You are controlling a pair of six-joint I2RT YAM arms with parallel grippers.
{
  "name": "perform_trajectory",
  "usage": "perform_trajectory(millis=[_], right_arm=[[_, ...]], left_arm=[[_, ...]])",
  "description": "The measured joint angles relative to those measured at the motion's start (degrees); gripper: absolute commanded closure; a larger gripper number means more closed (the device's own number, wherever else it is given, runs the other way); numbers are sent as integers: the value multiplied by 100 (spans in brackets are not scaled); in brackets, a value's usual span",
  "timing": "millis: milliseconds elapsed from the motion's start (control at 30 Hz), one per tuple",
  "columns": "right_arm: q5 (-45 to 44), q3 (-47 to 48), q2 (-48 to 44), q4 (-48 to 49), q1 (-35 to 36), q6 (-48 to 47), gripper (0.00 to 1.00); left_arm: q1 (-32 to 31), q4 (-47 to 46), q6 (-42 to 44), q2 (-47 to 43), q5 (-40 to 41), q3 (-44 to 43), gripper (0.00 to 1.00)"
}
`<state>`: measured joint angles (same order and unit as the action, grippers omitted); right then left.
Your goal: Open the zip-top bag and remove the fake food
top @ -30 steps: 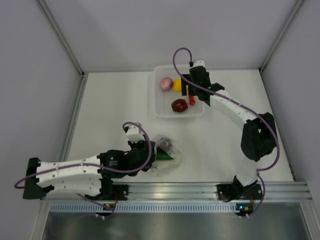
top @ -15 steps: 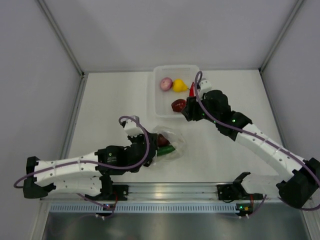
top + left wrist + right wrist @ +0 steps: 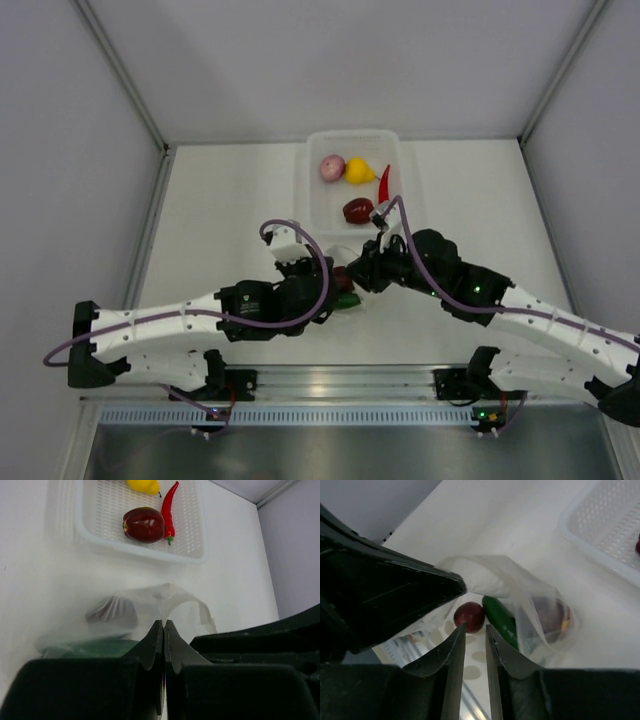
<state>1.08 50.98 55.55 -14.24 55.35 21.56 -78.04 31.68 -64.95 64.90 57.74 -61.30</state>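
The zip-top bag is a see-through dotted film standing open in front of my right gripper. Inside it lie a small dark red piece, a green cucumber and a dark purple piece. The right jaws are open by a narrow gap with nothing between them, tips just short of the red piece. My left gripper is shut on the bag's edge, holding it up. In the top view both grippers meet over the bag, which they mostly hide.
The white mesh basket stands behind the bag, holding a pinkish onion, a yellow pear, a red chili and a dark red apple. Grey walls enclose the table on three sides.
My right arm swung from the basket down to the bag's mouth, its jaws narrowing on the way. The chili now lies in the basket. The left gripper carried the bag up and right.
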Motion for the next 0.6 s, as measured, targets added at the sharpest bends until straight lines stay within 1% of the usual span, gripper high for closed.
perform_trajectory(millis=[100, 233, 400, 500, 600], right_arm=[[-293, 0, -35, 9, 389, 70, 82], [-1036, -151, -262, 2, 798, 157, 82], [-1414, -391, -675, -2, 894, 319, 82], [-1447, -501, -603, 122, 901, 503, 82], [-1493, -739, -354, 280, 901, 782, 82]], left_arm=[[0, 2, -39, 240, -11, -146, 100], [0, -2, -44, 540, -35, -361, 100], [0, 2, -173, 625, -42, -398, 100], [0, 0, -413, 625, -37, -396, 100], [-11, -11, -833, 586, 17, -343, 100]])
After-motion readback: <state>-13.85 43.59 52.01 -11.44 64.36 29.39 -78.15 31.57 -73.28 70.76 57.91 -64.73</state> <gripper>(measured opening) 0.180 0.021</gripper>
